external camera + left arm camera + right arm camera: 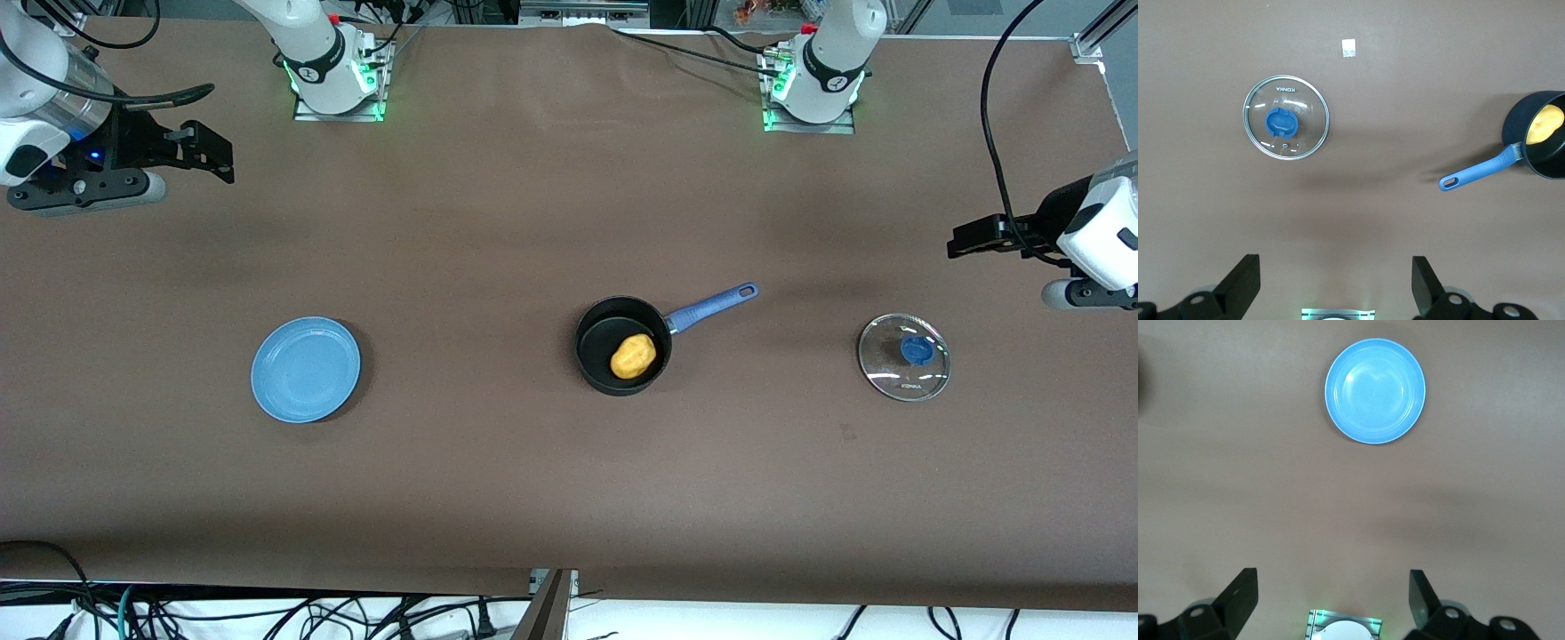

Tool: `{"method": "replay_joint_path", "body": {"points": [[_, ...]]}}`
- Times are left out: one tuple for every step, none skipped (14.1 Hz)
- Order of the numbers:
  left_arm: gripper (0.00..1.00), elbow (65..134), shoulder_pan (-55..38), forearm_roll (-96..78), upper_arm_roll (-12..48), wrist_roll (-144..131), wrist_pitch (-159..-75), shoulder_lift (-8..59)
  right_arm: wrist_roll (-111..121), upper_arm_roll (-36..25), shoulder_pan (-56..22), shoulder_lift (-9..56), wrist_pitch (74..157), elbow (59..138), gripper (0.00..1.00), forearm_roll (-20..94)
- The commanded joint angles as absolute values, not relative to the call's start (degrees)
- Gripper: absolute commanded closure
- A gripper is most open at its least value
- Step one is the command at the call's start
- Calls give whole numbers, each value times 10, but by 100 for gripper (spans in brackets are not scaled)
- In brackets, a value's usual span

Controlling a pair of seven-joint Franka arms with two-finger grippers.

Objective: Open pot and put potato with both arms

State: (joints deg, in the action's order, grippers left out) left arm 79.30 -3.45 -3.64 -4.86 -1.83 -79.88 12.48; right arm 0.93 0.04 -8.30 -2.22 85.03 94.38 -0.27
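The potato [633,356] is seen lying inside the pot [622,346], which is uncovered and stands on the counter [533,480] about midway between the two arms' ends. The pot's blue handle [711,307] is pointed toward the left arm's end of the counter. The lid [904,356] is laid flat on the counter, knob up, well apart from the pot, and is found nearly under the left gripper [965,238], only a little nearer to the front camera. That left gripper is held up in the air at the left arm's end, with its fingers [1241,280] spread wide and nothing between them; in the left wrist view the lid [1286,117] and the pot [1538,133] are both caught below it. A light-blue plate [306,369] is set bare on the counter toward the right arm's end, well apart from the pot. The right gripper [213,151] is held high at that end, the plate lying below and nearer to the front camera; its fingers [1238,600] are spread wide too, holding nothing.
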Motion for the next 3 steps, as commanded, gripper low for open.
{"method": "replay_joint_path", "body": {"points": [[0,771,-37,-17,-47,-24,-789,136,19,12,-72,-11,848,917,0,-8],[0,770,-37,-11,-47,-24,-789,139,19,12,-71,-9,848,915,0,-8],[0,770,-37,-9,-47,-24,-789,139,20,12,-71,-9,848,912,0,-8]]}}
